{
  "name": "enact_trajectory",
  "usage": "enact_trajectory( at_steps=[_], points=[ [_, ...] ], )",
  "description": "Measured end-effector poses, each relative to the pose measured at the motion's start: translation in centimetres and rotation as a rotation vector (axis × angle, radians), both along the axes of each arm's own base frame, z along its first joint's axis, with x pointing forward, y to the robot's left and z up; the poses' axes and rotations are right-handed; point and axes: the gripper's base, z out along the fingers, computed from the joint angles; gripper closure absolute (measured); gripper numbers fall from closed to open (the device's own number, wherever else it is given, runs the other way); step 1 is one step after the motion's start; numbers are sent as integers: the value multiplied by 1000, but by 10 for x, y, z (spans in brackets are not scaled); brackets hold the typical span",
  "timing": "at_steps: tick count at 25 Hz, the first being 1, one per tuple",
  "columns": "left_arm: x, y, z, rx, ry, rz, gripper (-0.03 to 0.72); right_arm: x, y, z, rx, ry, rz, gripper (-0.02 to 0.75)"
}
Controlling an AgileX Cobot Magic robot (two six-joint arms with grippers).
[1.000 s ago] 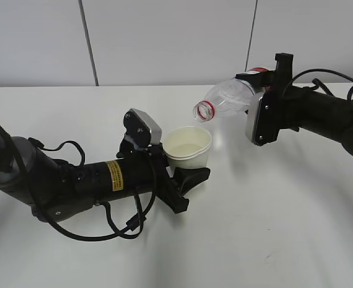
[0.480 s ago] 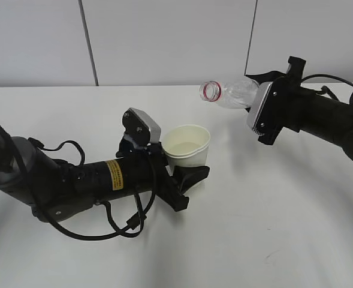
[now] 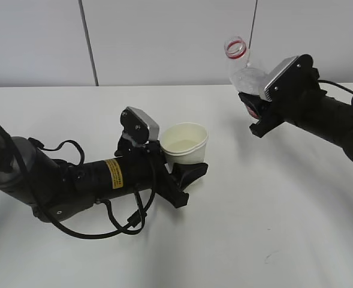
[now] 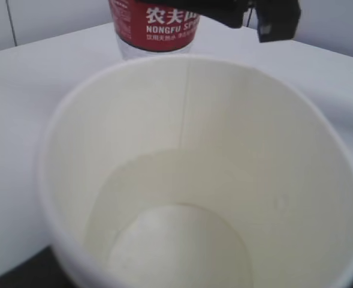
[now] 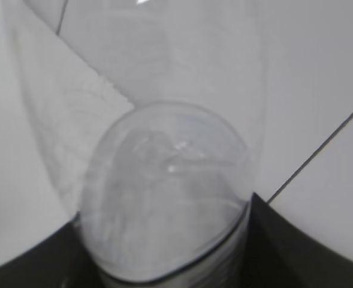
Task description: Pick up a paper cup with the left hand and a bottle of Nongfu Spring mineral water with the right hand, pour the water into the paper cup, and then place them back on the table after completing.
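My left gripper is shut on a white paper cup and holds it just above the white table. The cup fills the left wrist view; clear water lies in its bottom. My right gripper is shut on a clear Nongfu Spring bottle, nearly upright, its open red-ringed neck pointing up, to the upper right of the cup. The bottle's red label shows behind the cup in the left wrist view. The bottle fills the right wrist view.
A grey panelled wall runs behind the table. Loose black cables hang from the left arm onto the tabletop. The right arm reaches in from the right edge.
My right gripper has swung the bottle from tilted, mouth down toward the cup, to nearly upright. The cup and left gripper have barely moved.
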Motion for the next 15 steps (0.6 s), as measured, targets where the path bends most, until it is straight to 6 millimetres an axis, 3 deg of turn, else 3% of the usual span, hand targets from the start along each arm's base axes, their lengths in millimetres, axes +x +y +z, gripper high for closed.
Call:
enact_trajectory(
  at_steps=[9, 15],
  points=[
    [8, 8, 0, -6, 20, 78, 294, 0, 0, 0, 371, 166, -72, 364],
    [22, 28, 0, -12, 25, 159, 294, 0, 0, 0, 441, 200, -81, 364]
  ],
)
